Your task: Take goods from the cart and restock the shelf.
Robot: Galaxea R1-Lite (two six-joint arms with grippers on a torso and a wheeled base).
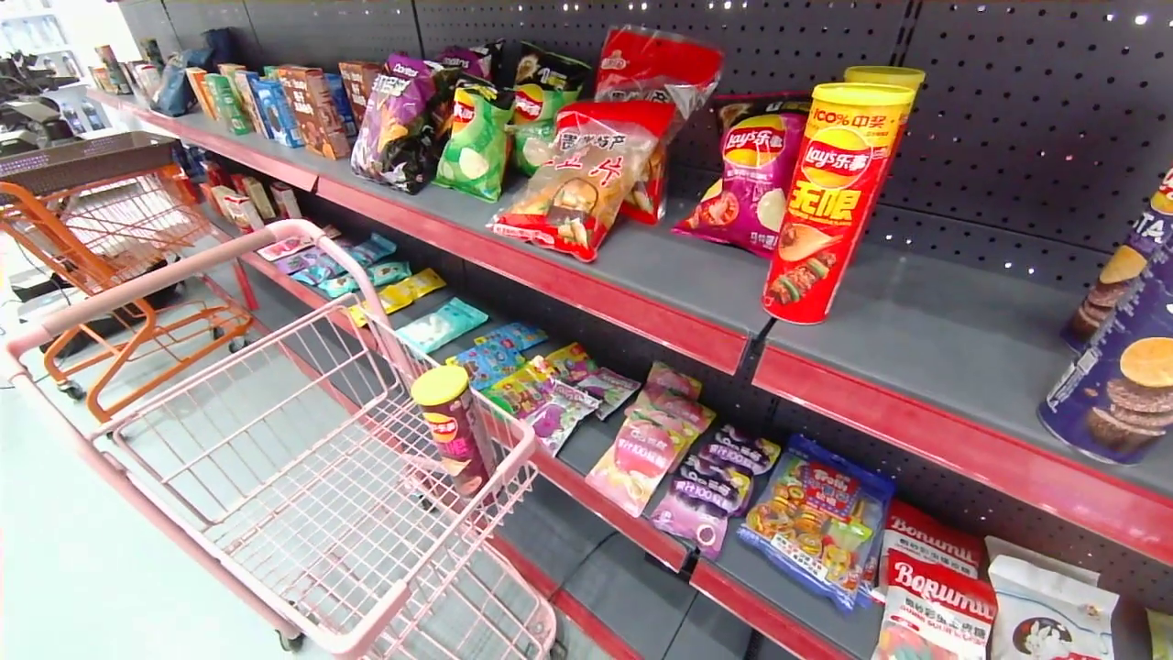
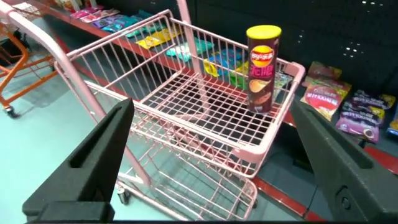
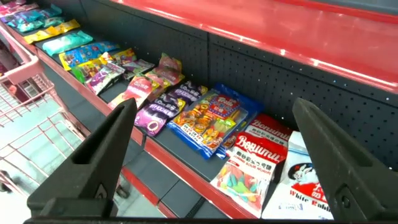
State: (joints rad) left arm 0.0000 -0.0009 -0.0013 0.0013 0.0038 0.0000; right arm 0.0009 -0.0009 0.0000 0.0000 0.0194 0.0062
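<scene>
A dark red chips can with a yellow lid stands upright in the far corner of the pink cart's basket. From the left wrist, the same can sits ahead of my left gripper, which is open and empty short of the cart. My right gripper is open and empty, pointing toward the lower shelf's candy bags. On the upper shelf stand a tall red and yellow chips can and several chip bags.
An orange cart stands at the left beyond the pink one. Blue cookie cans stand at the right end of the upper shelf. The lower shelf holds rows of candy and snack packs. Bare shelf lies between the red can and the blue cans.
</scene>
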